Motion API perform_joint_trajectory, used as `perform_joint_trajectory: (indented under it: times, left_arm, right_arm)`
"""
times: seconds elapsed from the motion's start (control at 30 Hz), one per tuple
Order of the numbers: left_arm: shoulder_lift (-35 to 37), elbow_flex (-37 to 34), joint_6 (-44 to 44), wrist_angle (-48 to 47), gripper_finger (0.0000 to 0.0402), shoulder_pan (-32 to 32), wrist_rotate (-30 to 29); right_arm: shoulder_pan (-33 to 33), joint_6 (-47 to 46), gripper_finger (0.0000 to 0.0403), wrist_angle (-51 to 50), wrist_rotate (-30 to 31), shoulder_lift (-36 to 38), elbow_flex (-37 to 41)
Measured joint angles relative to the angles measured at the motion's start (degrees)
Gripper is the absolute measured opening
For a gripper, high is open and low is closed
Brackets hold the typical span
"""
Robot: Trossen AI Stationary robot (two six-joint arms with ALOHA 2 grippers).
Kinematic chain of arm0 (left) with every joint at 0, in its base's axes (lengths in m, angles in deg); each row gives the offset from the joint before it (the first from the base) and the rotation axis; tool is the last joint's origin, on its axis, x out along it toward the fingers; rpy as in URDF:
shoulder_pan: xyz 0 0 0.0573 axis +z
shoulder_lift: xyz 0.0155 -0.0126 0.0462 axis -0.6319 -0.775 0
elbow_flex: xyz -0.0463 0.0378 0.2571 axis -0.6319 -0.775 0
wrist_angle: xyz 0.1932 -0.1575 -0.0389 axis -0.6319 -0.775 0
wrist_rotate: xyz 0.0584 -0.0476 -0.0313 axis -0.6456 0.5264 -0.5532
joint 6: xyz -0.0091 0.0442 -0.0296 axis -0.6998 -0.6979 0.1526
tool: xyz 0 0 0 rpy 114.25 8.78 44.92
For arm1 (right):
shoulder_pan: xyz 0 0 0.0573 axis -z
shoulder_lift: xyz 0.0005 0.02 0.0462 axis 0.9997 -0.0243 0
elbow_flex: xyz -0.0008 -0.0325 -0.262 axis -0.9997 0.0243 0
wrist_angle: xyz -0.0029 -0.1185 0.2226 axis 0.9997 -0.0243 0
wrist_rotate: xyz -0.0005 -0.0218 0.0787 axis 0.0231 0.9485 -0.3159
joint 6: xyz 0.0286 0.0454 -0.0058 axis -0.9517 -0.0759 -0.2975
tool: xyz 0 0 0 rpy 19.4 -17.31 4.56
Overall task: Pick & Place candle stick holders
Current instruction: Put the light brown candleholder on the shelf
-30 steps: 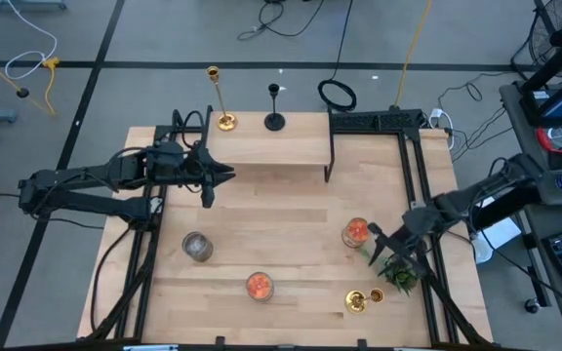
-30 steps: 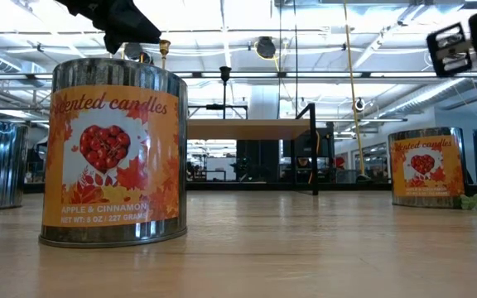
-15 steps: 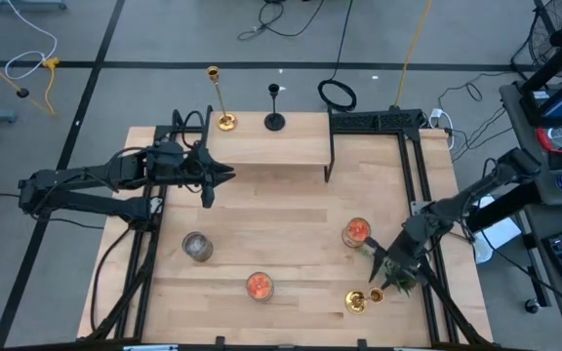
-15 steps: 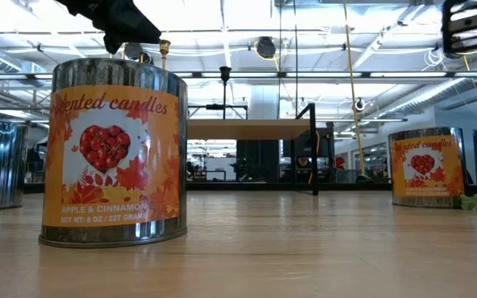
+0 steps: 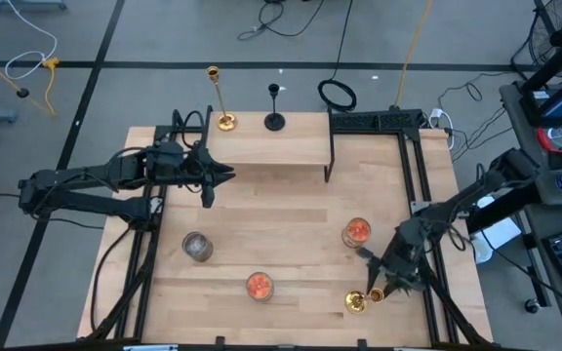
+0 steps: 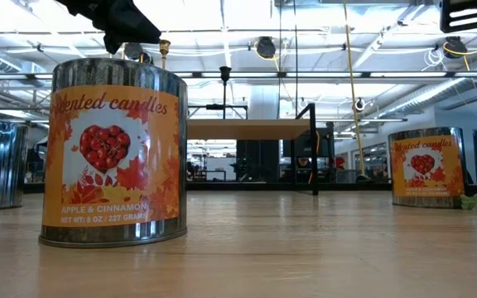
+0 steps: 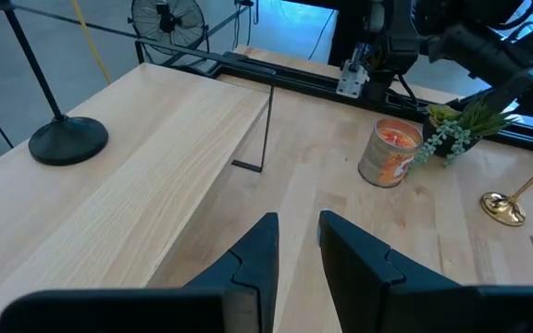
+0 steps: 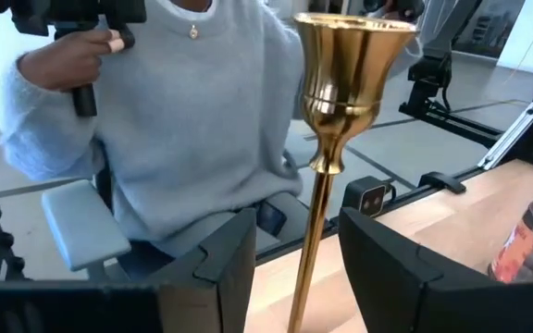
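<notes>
Tall shiny gold candle holder (image 5: 220,101) and shorter black one (image 5: 275,107) stand on raised wooden shelf (image 5: 271,148); second gold holder (image 8: 333,139) near front right, between right gripper's (image 5: 382,284) open fingers, ungrasped; left gripper (image 5: 224,175) waits beside shelf, slightly open, empty; one placement left.

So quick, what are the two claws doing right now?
Left gripper: open, empty, beside the raised shelf.
Right gripper: open, fingers either side of a gold candle stick holder.

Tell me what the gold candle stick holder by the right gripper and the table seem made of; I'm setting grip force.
Gold candle stick holder: looks like polished brass-coloured metal, mirror-bright with sharp reflections; plating cannot be ruled out. Table: pale wood, apparently butcher-block, with visible plank seams and matte grain. The right gripper straddles the stem, open.
</notes>
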Motion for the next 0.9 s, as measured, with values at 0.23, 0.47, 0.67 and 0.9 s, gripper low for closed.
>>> perform_joint_trajectory:
  times: [0.23,0.47,0.67,0.9]
  left_arm:
    - [-0.01,0.0,-0.12,0.0,0.0085,0.0,0.01]
    - [-0.01,0.0,-0.33,0.0,0.0085,0.0,0.02]
    - [-0.01,0.0,-0.37,-0.02,0.0085,0.0,0.02]
    - [-0.01,0.0,-0.47,-0.04,0.0085,0.0,0.02]
  right_arm:
    - [0.0,-1.58,0.0151,9.73,-0.09,-4.49,-0.03]
    - [0.0,-3.04,0.0149,10.22,-0.11,-9.81,-2.66]
    - [0.79,-2.66,0.0107,4.73,-0.33,-11.6,-4.51]
    - [2.34,-0.18,0.0014,2.07,-0.47,-10.69,-4.63]
